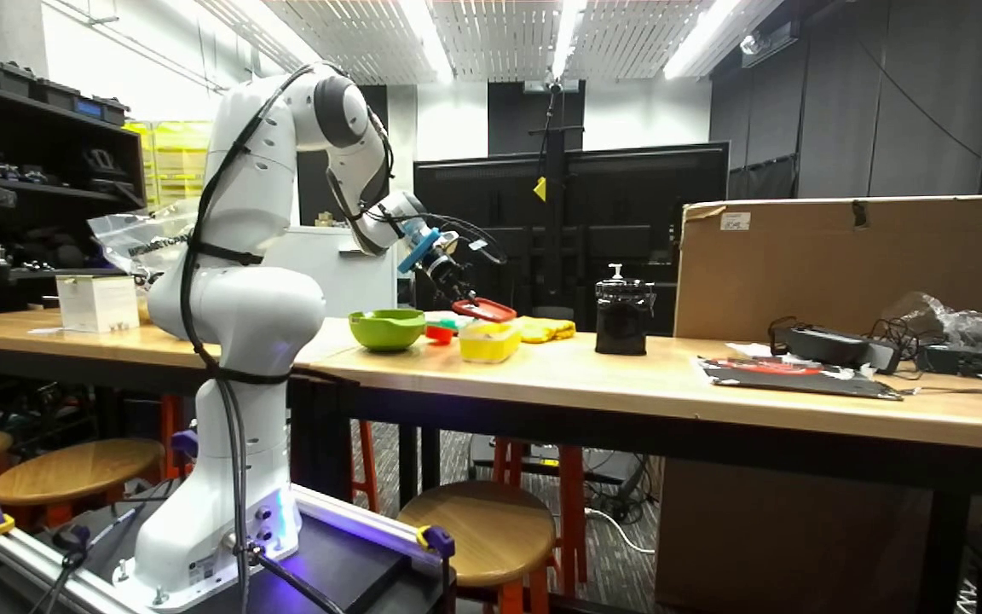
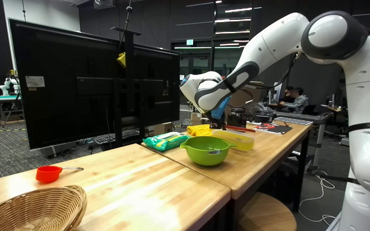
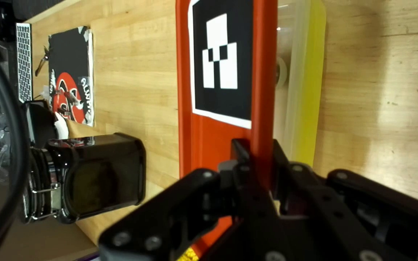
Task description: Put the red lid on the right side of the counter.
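Gripper clamps the long rim of the red lid, its fingers closed on either side of that edge in the wrist view. Across the lid's face is a black-and-white printed marker. The lid is held tilted above the counter, over a yellow container with translucent walls; whether the two touch cannot be told. A yellow cloth lies rumpled just beside the container. In an exterior view, a lime-green bowl stands to the container's left, while a dark jar with a metal clasp stands to its right. Farther right on the counter rests a flat black board bearing a red graphic, with a keyboard beyond it. In an exterior view, a green packet lies near the bowl; on an adjoining table sit a red cup with a slim handle and, nearer the camera, a wicker basket. Below the counter stands a round wooden stool.
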`<state>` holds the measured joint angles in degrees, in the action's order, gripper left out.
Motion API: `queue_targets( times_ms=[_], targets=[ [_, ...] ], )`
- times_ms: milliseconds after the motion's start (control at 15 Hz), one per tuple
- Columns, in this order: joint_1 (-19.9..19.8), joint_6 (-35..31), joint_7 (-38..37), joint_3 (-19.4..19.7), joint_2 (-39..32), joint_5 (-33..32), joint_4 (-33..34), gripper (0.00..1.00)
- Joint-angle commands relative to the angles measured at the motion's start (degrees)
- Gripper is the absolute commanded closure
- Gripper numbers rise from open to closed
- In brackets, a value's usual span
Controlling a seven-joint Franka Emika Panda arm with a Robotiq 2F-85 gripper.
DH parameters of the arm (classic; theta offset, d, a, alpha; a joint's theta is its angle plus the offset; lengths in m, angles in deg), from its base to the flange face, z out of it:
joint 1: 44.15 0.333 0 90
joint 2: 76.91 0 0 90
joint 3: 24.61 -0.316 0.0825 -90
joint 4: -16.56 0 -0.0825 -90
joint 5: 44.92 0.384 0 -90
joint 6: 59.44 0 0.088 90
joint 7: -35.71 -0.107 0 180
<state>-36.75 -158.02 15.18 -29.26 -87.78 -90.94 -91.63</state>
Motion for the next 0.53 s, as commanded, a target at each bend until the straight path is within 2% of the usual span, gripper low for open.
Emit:
queue_targets(
  times_ms=[0,467],
  targets=[
    [0.6,2.8,0.6,0.1,1.6,-1.7,0.9,0.96],
    [-1.1,2.8,3.5,0.6,6.4,-0.9,0.4,0.96]
  ],
)
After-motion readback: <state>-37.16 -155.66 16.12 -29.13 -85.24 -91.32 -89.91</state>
